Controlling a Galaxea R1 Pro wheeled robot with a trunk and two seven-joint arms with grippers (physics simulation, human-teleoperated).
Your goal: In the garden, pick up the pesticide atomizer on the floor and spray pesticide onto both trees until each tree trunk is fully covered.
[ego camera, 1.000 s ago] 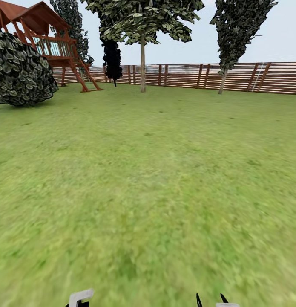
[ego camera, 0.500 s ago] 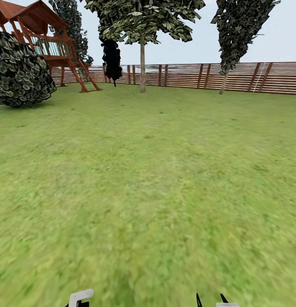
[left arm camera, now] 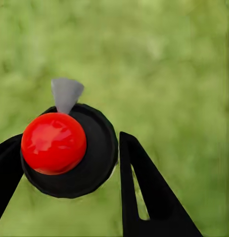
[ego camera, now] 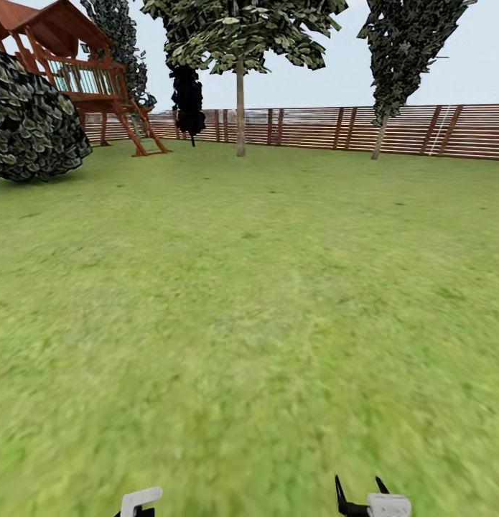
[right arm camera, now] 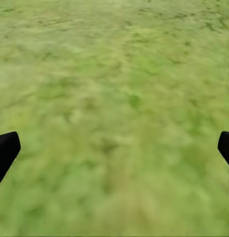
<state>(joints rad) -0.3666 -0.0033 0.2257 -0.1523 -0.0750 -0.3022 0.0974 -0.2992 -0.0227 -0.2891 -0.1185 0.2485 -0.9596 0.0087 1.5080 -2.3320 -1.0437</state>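
Note:
The pesticide atomizer point(left arm camera: 69, 148), a black bottle with a red cap and a grey nozzle, sits between the black fingers of my left gripper point(left arm camera: 67, 153), which is shut on it above the grass. At the head view's lower edge, a white part at my left gripper point(ego camera: 138, 501) shows. My right gripper point(ego camera: 358, 488) point(right arm camera: 116, 143) is open and holds nothing, low over the lawn. Two trees stand far off by the fence: one point(ego camera: 240, 43) with a thin pale trunk point(ego camera: 240, 115), the other point(ego camera: 403, 50) to its right. The floor is in view.
Green lawn point(ego camera: 249, 301) stretches ahead to a brown slat fence point(ego camera: 421, 129). A round dark bush point(ego camera: 30, 122) and a red wooden play tower point(ego camera: 84, 72) stand at the far left. A dark narrow tree point(ego camera: 188, 100) stands by the fence.
The whole head view has shifted a little, with the bush sliding left, so the camera moved. My right gripper shows higher in the view. The left gripper still holds the atomizer.

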